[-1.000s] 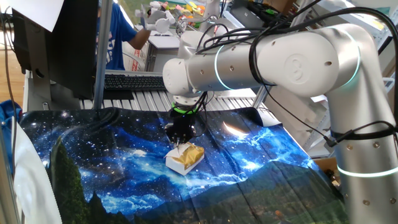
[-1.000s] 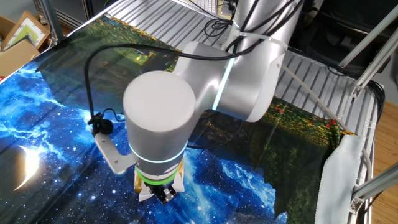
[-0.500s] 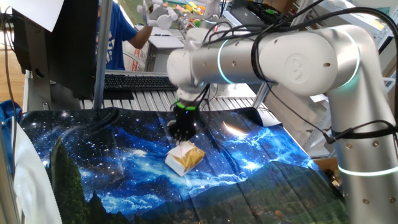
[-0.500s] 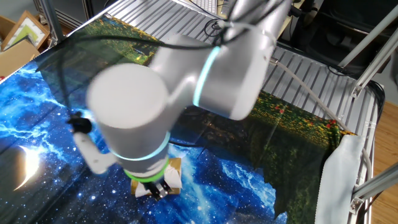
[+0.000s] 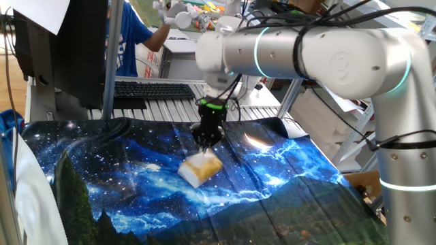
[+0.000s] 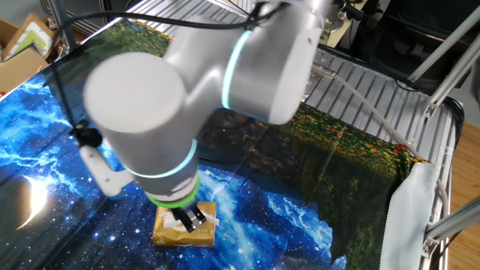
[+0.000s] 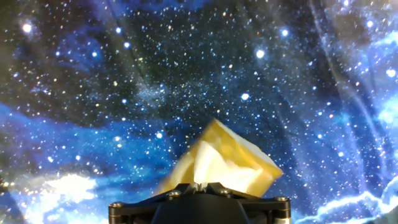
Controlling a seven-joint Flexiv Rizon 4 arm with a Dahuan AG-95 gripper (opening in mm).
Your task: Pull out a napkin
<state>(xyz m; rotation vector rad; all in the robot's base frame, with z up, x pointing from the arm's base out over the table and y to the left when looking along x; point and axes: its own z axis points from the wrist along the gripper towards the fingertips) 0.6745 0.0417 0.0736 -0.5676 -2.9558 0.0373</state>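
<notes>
**Claw pinched on the napkin, box hanging under it**

My arm reaches in over the table with the wrist turned straight down, the green-lit ring just above my claw (image 5: 208, 138). From the other fixed view I see my big last joint from above, and below it my claw (image 6: 189, 218) pointing down at the starry blue cloth (image 5: 102, 177) that covers the table.

My fingers are drawn close together and clamped on a thin peak of white paper, the napkin (image 7: 200, 167). In the hand view that sheet rises as a narrow tent right up into the gap between my fingertips, at the bottom middle of the picture. The rest of the napkin stays inside the tissue box (image 5: 199, 167), which is directly below my claw and touching nothing of me but that paper.

In one fixed view the box sits tilted under my fingertips, its near end low toward the cloth and its far end up toward me; whether it is fully off the cloth I cannot tell. In the other fixed view the box (image 6: 184, 229) lies partly hidden beneath my wrist, with a white scrap showing beside my fingers.
</notes>
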